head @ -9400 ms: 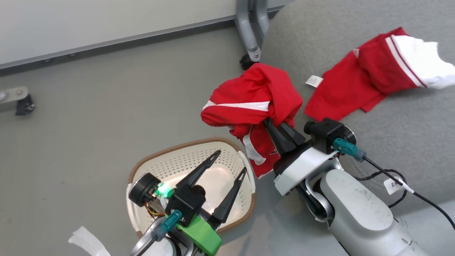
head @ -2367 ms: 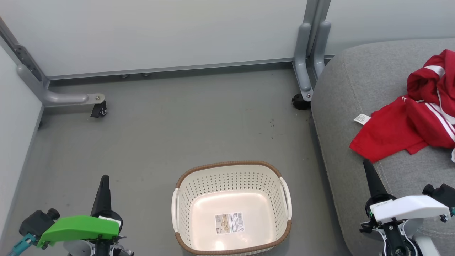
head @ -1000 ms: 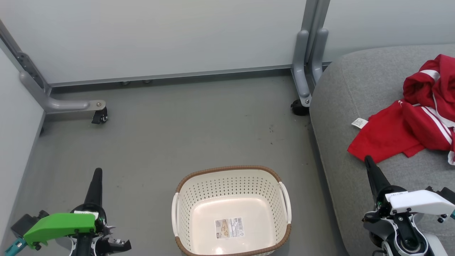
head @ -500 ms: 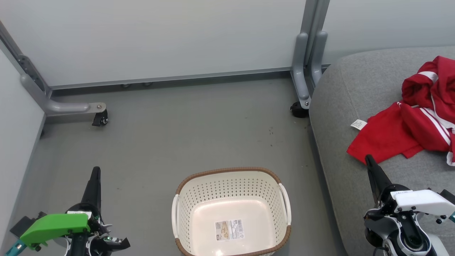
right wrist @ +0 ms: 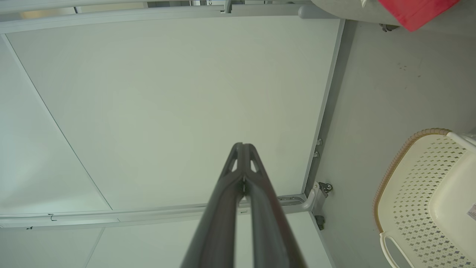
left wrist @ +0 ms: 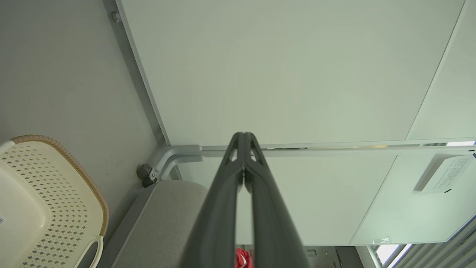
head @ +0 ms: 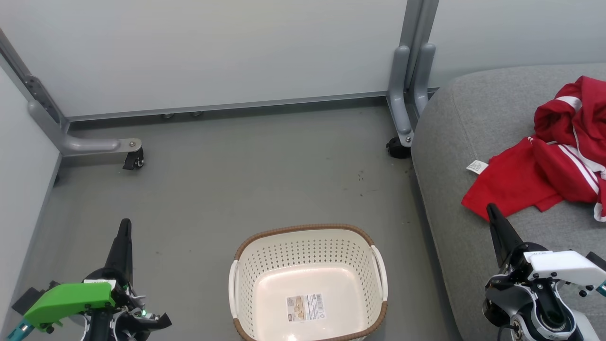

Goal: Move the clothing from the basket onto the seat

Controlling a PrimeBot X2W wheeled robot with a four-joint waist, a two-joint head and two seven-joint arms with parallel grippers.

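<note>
Head view: red soft garments with white stripes (head: 544, 175) lie on the large grey fabric seat cushion (head: 454, 156), inset from its left edge. Cream-white perforated plastic basket (head: 307, 251) sits on the floor, no clothing inside. Left end effector (head: 125, 226) and right end effector (head: 491, 211) have fingers together, holding nothing. Transfer looks done; next, likely just park the arms.

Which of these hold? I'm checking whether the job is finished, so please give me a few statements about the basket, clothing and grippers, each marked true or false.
The basket holds red clothing. False: only a sticker lies inside.
The clothing lies on the seat. True.
The right gripper grips a garment. False: it is shut on nothing, tip near the cloth's edge.
The left gripper is shut, above the floor. True.
The basket stands on the seat. False: it stands on the floor.
</note>
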